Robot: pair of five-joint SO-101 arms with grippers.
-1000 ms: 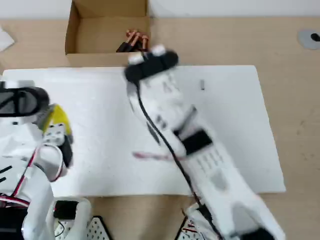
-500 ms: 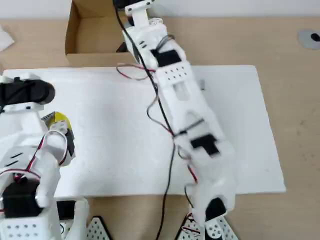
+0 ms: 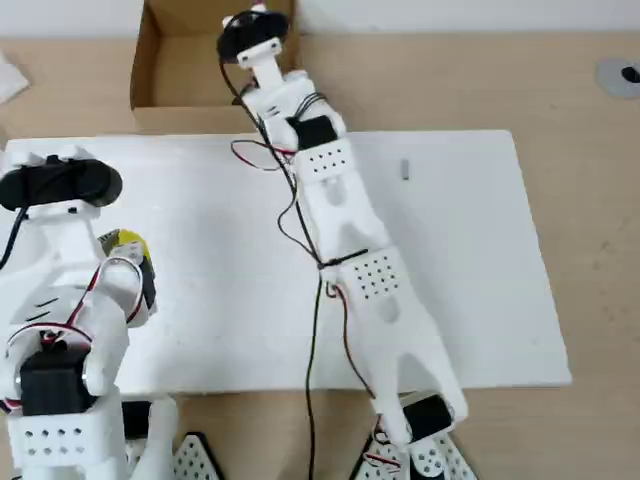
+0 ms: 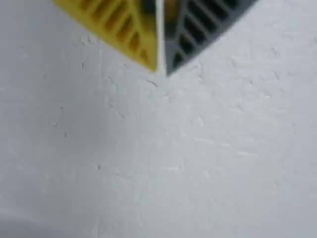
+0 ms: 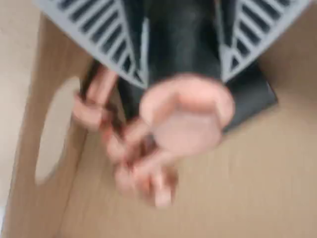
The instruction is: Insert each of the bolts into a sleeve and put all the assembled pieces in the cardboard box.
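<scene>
Quick status from my end. My right gripper point(image 3: 256, 30) is out over the cardboard box point(image 3: 141, 62) at the far edge of the table point(image 3: 585, 210), with that arm stretched across the white foam board point(image 3: 470, 250).

On its wrist cam the right gripper point(image 5: 182, 79) is pinching a black sleeve point(image 5: 181, 44) between its two grey fingers point(image 5: 106, 44). The coppery head of a bolt point(image 5: 185, 119) pokes out of the sleeve's end, so this one is put together. It's down between the box walls, but I can't tell if the piece is touching the bottom.

Just beside it there's a little heap of finished pieces point(image 5: 133, 168), near the wall with the oval hand hole point(image 5: 49, 134). It's copper heads and dark sleeves all jumbled up, way too blurry for me to count.

My left gripper point(image 3: 122, 245) sits over the left side of the board, well apart from the box. On its own cam the yellow finger point(image 4: 114, 29) and grey finger point(image 4: 208, 25) are pressed together at the tips with nothing between them. They point at bare board, and I honestly can't tell whether the tips touch it.
</scene>
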